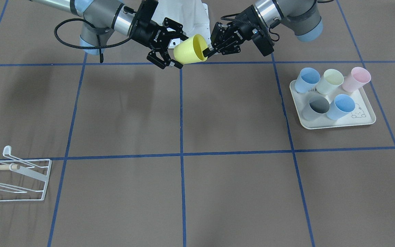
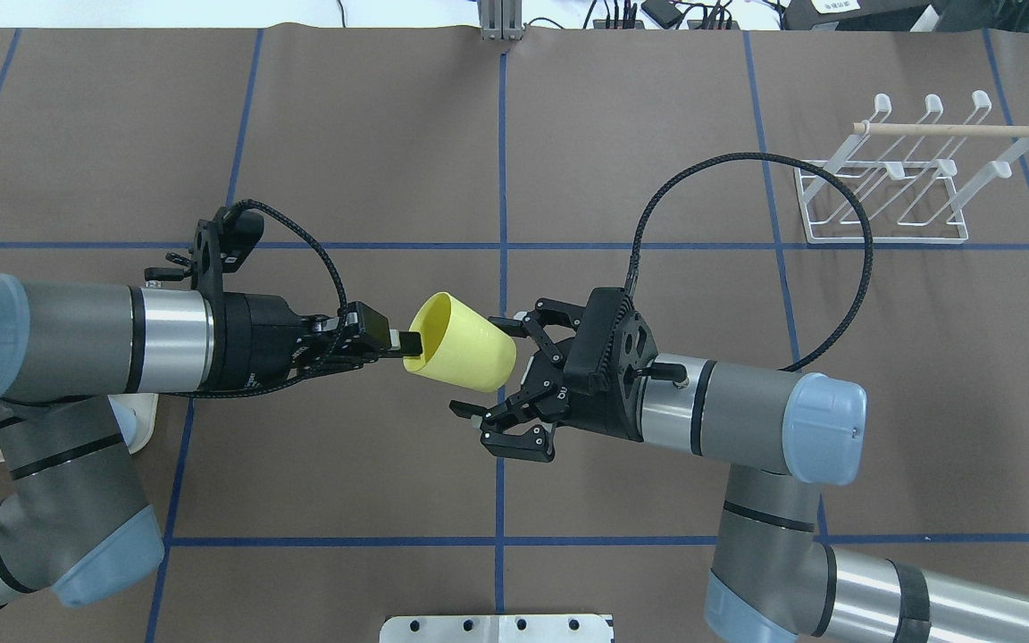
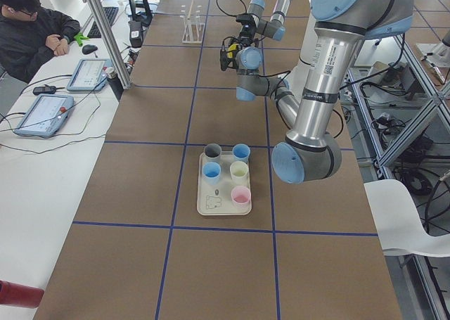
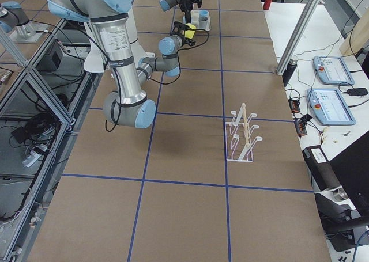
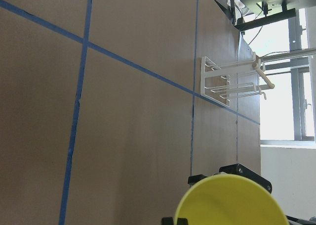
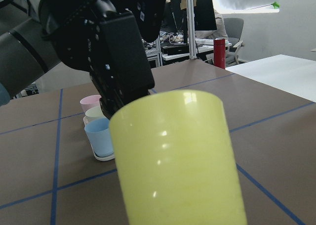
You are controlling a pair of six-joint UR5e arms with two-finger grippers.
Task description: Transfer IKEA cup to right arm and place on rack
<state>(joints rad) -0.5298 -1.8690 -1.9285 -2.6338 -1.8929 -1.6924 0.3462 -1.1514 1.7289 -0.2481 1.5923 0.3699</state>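
Yellow IKEA cup (image 2: 465,354): is being held on its side above the middle of the brown surface (image 2: 657,134), mouth towards 9 o'clock in the overhead view.
Left fingers (image 2: 385,339): the cup's rim is being pinched between them.
Right fingers (image 2: 528,323): are being held wide, straddling the cup's base.
White wire rack (image 2: 881,237): is being left standing at 2 o'clock, well apart.
Tray (image 1: 365,120) with five cups: at 8 o'clock.

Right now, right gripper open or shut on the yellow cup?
Open. The right gripper has its fingers spread wide either side of the yellow cup, not clamped. Only the left gripper pinches the rim.
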